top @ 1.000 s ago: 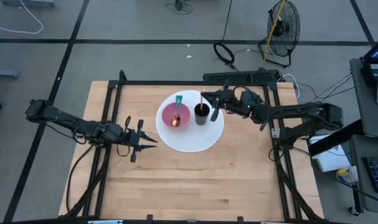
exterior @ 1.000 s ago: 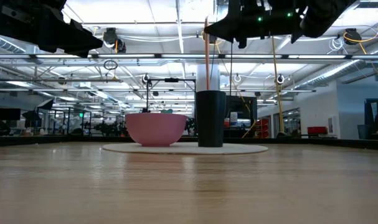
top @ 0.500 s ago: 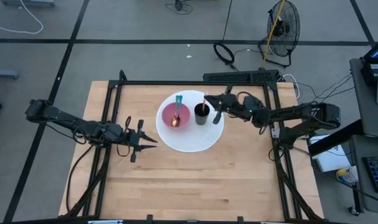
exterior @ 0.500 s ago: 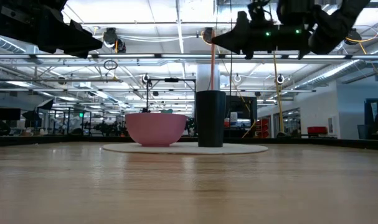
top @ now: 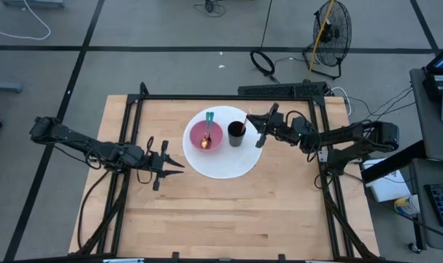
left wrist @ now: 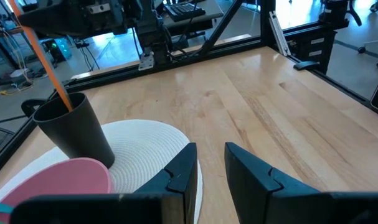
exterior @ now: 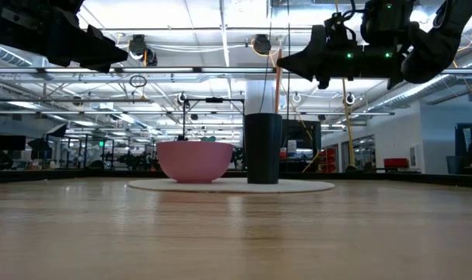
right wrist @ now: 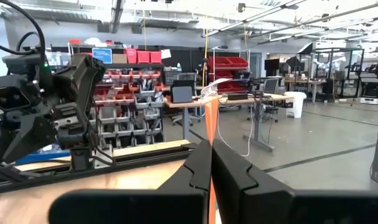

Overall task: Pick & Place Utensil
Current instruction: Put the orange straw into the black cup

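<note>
jaws of right gripper (top: 259, 126) clamped on orange utensil (exterior: 277, 89), its long axis near upright, lower end in black cup (top: 236, 133) just beneath. left gripper (top: 170, 163) apart, farther off.

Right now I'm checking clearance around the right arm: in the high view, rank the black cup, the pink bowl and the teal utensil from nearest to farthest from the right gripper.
1. Black cup: on the white plate, just beside the right gripper.
2. Pink bowl: on the plate too, beyond the cup.
3. Teal utensil: its handle sticks out over the bowl's far rim; nearly level with the bowl, so this last pair is close.
</note>
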Tool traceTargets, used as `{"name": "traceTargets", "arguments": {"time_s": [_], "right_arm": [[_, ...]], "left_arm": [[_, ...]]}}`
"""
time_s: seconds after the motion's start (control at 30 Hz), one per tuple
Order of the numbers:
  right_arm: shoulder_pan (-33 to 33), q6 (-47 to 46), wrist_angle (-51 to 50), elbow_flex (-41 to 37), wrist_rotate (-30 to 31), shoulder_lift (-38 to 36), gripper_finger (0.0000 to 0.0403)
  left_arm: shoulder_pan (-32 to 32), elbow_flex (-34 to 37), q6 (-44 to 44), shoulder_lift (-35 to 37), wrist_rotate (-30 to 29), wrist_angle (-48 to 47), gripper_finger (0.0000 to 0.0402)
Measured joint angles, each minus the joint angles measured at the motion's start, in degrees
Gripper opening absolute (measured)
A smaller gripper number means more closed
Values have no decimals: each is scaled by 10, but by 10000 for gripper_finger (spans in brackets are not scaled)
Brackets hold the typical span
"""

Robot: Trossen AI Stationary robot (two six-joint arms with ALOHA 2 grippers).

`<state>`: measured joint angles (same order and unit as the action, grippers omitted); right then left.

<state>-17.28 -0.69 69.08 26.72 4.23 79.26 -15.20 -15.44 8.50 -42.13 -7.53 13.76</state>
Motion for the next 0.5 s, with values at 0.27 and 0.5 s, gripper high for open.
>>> {"name": "traceTargets", "arguments": {"time_s": [0.27,0.5], "right_arm": [[0,-16,1,0,0,14,0],[1,-17,81,0,-23,74,0]], "left_arm": [[0,0,3,0,0,0,88],[0,0,3,0,-1,0,88]]}}
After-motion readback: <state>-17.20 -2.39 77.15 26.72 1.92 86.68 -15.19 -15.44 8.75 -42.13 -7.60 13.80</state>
